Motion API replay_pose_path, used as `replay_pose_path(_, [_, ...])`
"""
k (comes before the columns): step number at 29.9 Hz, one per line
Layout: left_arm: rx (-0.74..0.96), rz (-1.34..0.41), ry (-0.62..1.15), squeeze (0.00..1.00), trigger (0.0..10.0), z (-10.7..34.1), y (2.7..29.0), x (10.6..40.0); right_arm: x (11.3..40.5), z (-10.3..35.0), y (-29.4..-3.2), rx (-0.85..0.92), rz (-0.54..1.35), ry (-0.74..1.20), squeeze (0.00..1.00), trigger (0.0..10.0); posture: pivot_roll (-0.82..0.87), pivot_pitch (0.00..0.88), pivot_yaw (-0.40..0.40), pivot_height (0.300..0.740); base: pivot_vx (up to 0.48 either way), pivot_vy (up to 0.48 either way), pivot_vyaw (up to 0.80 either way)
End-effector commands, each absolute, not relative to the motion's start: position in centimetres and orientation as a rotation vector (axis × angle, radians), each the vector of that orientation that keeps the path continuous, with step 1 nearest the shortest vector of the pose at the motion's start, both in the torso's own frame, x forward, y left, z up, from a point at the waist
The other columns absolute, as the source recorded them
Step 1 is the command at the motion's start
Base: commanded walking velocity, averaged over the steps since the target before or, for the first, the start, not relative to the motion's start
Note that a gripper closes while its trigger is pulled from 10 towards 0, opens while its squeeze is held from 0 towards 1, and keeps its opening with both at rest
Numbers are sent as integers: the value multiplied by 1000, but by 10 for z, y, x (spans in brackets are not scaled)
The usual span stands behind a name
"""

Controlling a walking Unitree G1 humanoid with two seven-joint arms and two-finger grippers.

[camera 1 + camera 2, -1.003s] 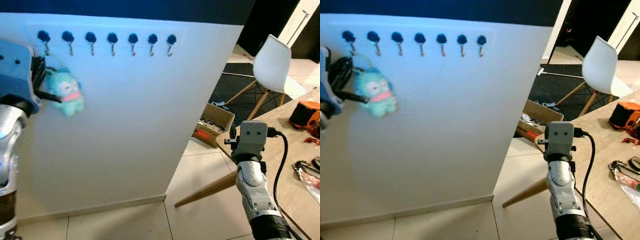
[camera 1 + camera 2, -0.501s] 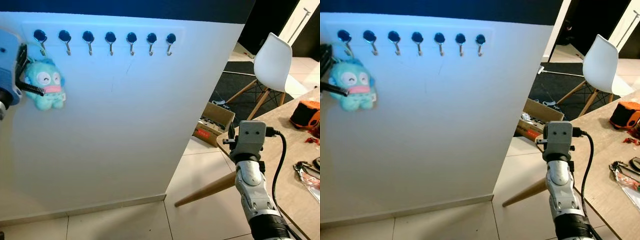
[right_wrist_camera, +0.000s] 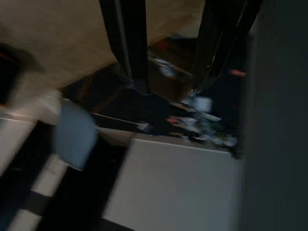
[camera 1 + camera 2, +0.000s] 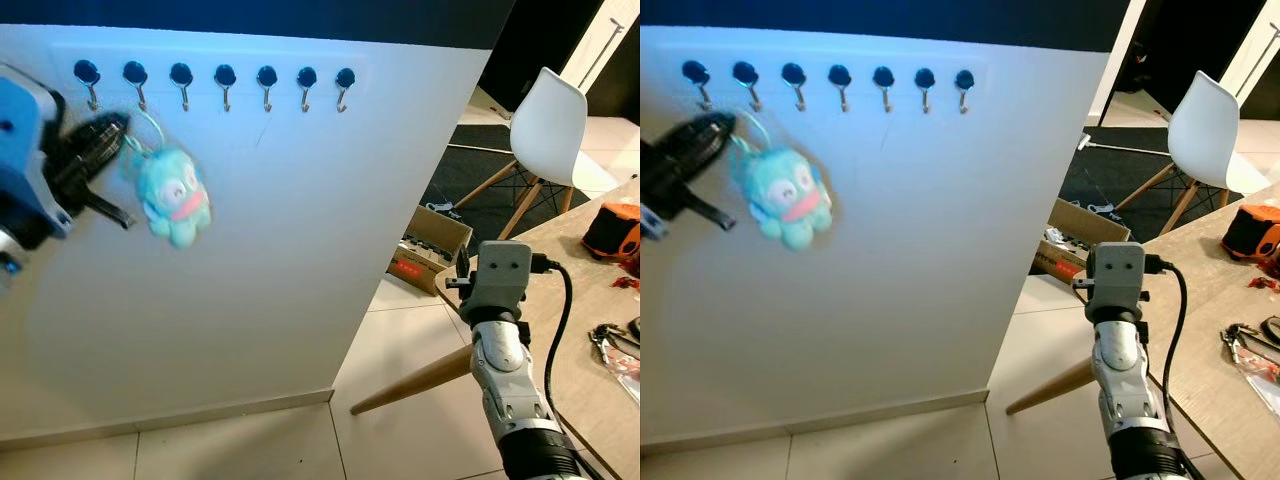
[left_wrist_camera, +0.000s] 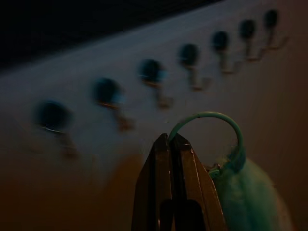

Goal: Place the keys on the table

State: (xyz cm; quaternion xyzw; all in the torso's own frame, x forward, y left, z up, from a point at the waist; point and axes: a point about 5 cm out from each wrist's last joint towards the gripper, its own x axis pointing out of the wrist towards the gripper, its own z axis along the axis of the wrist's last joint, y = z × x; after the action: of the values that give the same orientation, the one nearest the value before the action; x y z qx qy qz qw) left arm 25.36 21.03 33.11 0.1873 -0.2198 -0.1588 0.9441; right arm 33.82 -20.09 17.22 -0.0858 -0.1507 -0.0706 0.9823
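Note:
The keys hang as a teal plush keychain (image 4: pixel 172 197) on a thin teal ring (image 5: pixel 207 118). My left gripper (image 4: pixel 112 128) is shut on that ring, in front of the white wall and just below the row of blue-capped hooks (image 4: pixel 181 76). The plush dangles free of the hooks, blurred by motion. The wooden table (image 4: pixel 565 300) stands at the far right. My right arm (image 4: pixel 500 290) is raised beside the table's near corner. In the right wrist view its gripper (image 3: pixel 168 89) is open, with nothing between the fingers.
On the table lie an orange case (image 4: pixel 610 228) and small metal tools (image 4: pixel 605 338). A slanted wooden table leg (image 4: pixel 410 380) reaches toward the floor. A white chair (image 4: pixel 545 130) and an open cardboard box (image 4: pixel 430 245) stand behind.
The left gripper has swung to the right and off the first hook, carrying the ring. The plush now hangs further right and swings. The right arm has stayed in place.

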Motion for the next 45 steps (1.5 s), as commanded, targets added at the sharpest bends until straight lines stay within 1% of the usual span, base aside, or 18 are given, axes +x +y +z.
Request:
replay_pose_path(1, [362, -316, -428, 0, 10000, 320, 198, 260, 337, 183, -186, -137, -33, -364, 0, 10000, 224, 183, -95, 740, 0, 0, 0])
replay_pose_path(3, [347, -269, -408, 0, 10000, 307, 188, 273, 331, 203, -153, -90, 183, -448, 0, 10000, 219, 181, -94, 740, 0, 0, 0])
replay_pose_path(4, [347, -269, -408, 0, 10000, 307, 188, 273, 331, 203, -153, -90, 183, -448, 0, 10000, 219, 181, -94, 740, 0, 0, 0])
replay_pose_path(8, [285, -271, -382, 0, 10000, 291, 176, 286, 310, 239, -100, 19, 501, -552, 0, 10000, 208, 180, -88, 740, 0, 0, 0])
replay_pose_path(9, [285, -271, -382, 0, 10000, 291, 176, 286, 310, 239, -100, 19, 501, -552, 0, 10000, 208, 180, -88, 740, 0, 0, 0])
replay_pose_path(12, [274, -279, -386, 0, 10000, 292, 171, 288, 295, 247, -78, 62, 668, -558, 0, 10000, 202, 180, -85, 740, 0, 0, 0])
replay_pose_path(14, [274, -279, -386, 0, 10000, 292, 171, 288, 295, 247, -78, 62, 668, -558, 0, 10000, 202, 180, -85, 740, 0, 0, 0])
replay_pose_path(15, [270, -292, -392, 0, 10000, 292, 168, 288, 290, 248, -72, 70, 718, -558, 0, 10000, 199, 180, -83, 740, 0, 0, 0])
replay_pose_path(18, [273, -312, -395, 0, 10000, 291, 163, 286, 287, 247, -65, 74, 752, -559, 0, 10000, 200, 179, -84, 740, 0, 0, 0])
replay_pose_path(19, [273, -327, -401, 0, 10000, 289, 159, 285, 286, 247, -63, 82, 771, -553, 1000, 10000, 205, 180, -85, 740, 0, 0, 0])
replay_pose_path(24, [267, -397, -430, 0, 10000, 289, 145, 276, 286, 248, -56, 128, 802, -523, 1000, 10000, 211, 179, -89, 740, 0, 0, 0])
replay_pose_path(26, [273, -429, -437, 0, 10000, 289, 140, 271, 288, 250, -51, 174, 812, -509, 0, 10000, 215, 179, -90, 740, 0, 0, 0])
replay_pose_path(39, [276, -510, -443, 0, 10000, 287, 128, 260, 296, 262, -24, 232, 860, -526, 0, 10000, 228, 175, -96, 740, 0, 0, 0])
replay_pose_path(40, [275, -510, -441, 0, 10000, 287, 127, 260, 296, 263, -22, 236, 865, -524, 0, 7961, 229, 175, -97, 740, 0, 0, 0])
replay_pose_path(41, [275, -510, -441, 0, 10000, 287, 127, 260, 296, 263, -22, 236, 865, -524, 0, 7961, 229, 175, -97, 740, 0, 0, 0])
replay_pose_path(42, [275, -509, -440, 0, 10000, 286, 127, 260, 296, 263, -21, 236, 866, -522, 0, 4118, 229, 175, -97, 740, 0, 0, 0])
replay_pose_path(43, [275, -508, -438, 0, 10000, 286, 127, 260, 297, 263, -21, 239, 867, -521, 0, 0, 231, 177, -98, 740, 0, 0, 0])
replay_pose_path(45, [274, -504, -432, 0, 10000, 285, 128, 260, 297, 263, -21, 243, 865, -522, 0, 0, 229, 178, -98, 740, 0, 0, 0])
